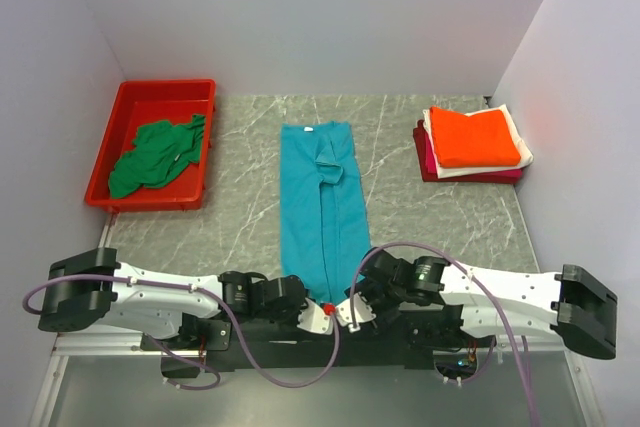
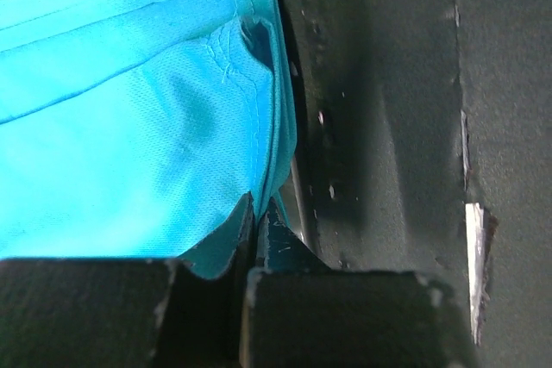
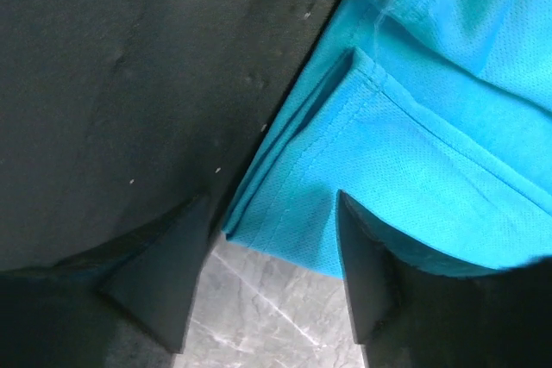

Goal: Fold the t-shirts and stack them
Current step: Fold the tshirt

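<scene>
The teal t-shirt [image 1: 318, 202] lies folded into a long narrow strip down the middle of the table, collar at the far end. My left gripper [image 1: 318, 319] is at its near left corner, shut on the teal hem [image 2: 250, 213]. My right gripper [image 1: 350, 313] is at the near right corner, open, its fingers [image 3: 164, 273] either side of the teal hem [image 3: 302, 221]. A dark green t-shirt [image 1: 155, 155] lies crumpled in the red bin. Folded orange [image 1: 476, 136], white [image 1: 512, 119] and magenta [image 1: 430, 159] t-shirts are stacked at the far right.
The red plastic bin [image 1: 125, 112] stands at the far left. Grey walls close in the table on the left, back and right. The marble tabletop [image 1: 245, 217] shows between the bin and the teal strip.
</scene>
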Controlling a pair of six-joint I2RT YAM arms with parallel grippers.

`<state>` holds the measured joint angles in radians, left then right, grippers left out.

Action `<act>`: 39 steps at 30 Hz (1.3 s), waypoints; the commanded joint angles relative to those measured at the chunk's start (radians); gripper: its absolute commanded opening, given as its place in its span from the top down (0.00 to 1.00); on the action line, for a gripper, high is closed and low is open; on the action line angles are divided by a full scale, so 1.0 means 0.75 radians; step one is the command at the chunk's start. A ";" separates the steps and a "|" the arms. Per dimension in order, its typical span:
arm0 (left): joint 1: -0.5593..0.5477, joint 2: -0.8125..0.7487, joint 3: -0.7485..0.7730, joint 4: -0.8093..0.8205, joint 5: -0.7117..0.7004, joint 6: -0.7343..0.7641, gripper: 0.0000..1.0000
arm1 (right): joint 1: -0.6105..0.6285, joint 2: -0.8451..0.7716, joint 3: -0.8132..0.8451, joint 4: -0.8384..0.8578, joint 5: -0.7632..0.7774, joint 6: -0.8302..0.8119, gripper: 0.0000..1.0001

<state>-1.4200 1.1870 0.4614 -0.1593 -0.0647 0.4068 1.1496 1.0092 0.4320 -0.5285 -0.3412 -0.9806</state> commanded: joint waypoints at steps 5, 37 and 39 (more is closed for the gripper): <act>0.012 -0.053 0.002 0.051 0.002 -0.019 0.99 | 0.026 0.139 0.027 0.079 0.138 0.070 0.48; 0.665 -0.004 0.235 0.182 0.217 0.241 1.00 | -0.653 0.247 0.462 0.140 0.054 0.086 1.00; 0.794 0.120 0.311 0.196 0.266 0.282 1.00 | -0.735 0.390 0.583 0.167 0.060 0.092 1.00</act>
<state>-0.9367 1.1885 0.6071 -0.0719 0.0540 0.5423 0.6579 1.1923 0.7490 -0.4774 -0.3103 -0.9085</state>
